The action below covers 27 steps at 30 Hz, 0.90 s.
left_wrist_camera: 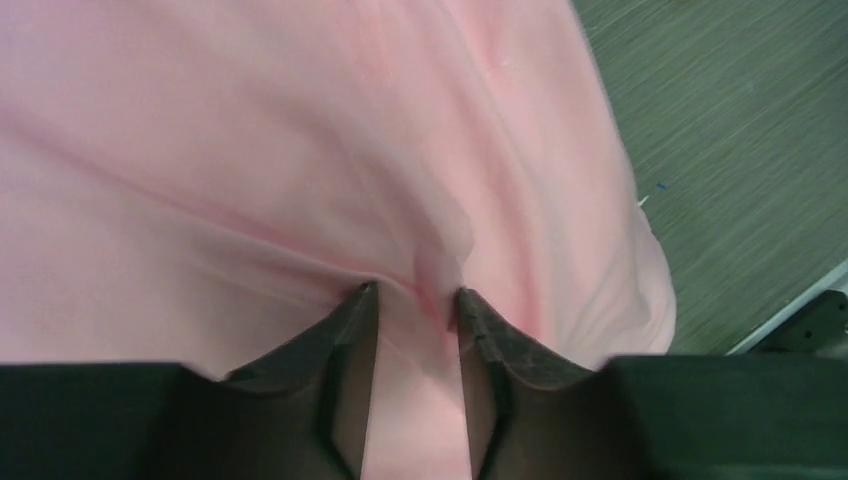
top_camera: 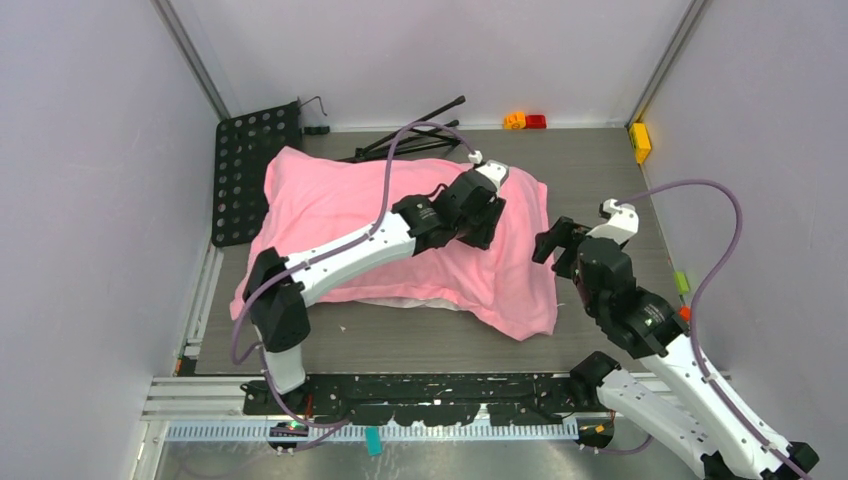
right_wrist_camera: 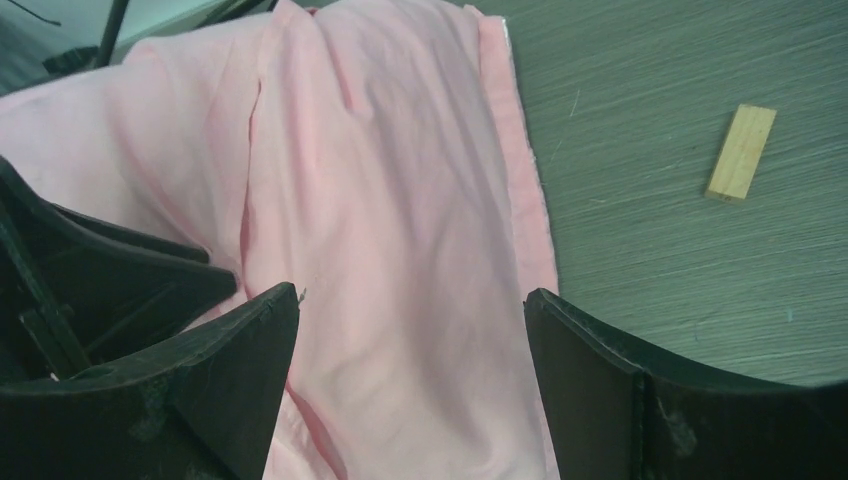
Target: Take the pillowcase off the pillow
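Note:
The pink satin pillowcase (top_camera: 340, 215) covers the pillow and lies across the middle of the table. Only a thin white strip of the pillow (top_camera: 400, 301) shows under its near edge. My left gripper (top_camera: 482, 226) presses down on the pillowcase's right part. In the left wrist view it (left_wrist_camera: 415, 295) is closing on a raised fold of the pillowcase (left_wrist_camera: 300, 150). My right gripper (top_camera: 548, 246) is open and empty. It hovers over the pillowcase's flat right end (right_wrist_camera: 400, 200), with its jaws (right_wrist_camera: 410, 300) spread wide.
A black perforated plate (top_camera: 250, 170) lies at the back left and black rods (top_camera: 410, 140) behind the pillow. Small orange and red blocks (top_camera: 525, 121) and a yellow block (top_camera: 640, 142) sit at the back. A wooden block (right_wrist_camera: 741, 152) lies on the table beside the pillowcase.

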Available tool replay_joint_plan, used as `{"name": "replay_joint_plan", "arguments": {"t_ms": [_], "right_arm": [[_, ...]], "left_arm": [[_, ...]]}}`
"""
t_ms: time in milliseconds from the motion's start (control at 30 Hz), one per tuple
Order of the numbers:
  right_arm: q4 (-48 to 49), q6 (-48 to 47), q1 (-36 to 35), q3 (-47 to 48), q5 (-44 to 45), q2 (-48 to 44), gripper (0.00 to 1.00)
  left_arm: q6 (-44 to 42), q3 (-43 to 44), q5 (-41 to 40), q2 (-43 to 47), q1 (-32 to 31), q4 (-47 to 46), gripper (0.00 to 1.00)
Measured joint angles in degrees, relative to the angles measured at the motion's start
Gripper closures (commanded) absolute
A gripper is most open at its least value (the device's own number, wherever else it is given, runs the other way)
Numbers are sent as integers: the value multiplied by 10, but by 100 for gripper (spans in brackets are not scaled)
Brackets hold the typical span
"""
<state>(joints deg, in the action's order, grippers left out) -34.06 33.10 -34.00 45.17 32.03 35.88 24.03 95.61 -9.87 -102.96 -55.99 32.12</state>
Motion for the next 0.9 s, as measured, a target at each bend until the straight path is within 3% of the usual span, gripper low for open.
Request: {"name": "replay_joint_plan", "arguments": {"t_ms": [100, 267, 533, 900], "right_arm": [[2, 0, 0, 0, -8, 24, 13], [17, -1, 0, 0, -59, 92, 13], [38, -3, 0, 46, -135, 207, 13], [54, 0, 0, 137, -125, 320, 12]], "left_arm": [[7, -1, 1, -14, 10, 13, 89], [21, -55, 5, 31, 43, 6, 96], [42, -151, 8, 160, 88, -5, 100], [45, -194, 11, 165, 94, -26, 100]]}}
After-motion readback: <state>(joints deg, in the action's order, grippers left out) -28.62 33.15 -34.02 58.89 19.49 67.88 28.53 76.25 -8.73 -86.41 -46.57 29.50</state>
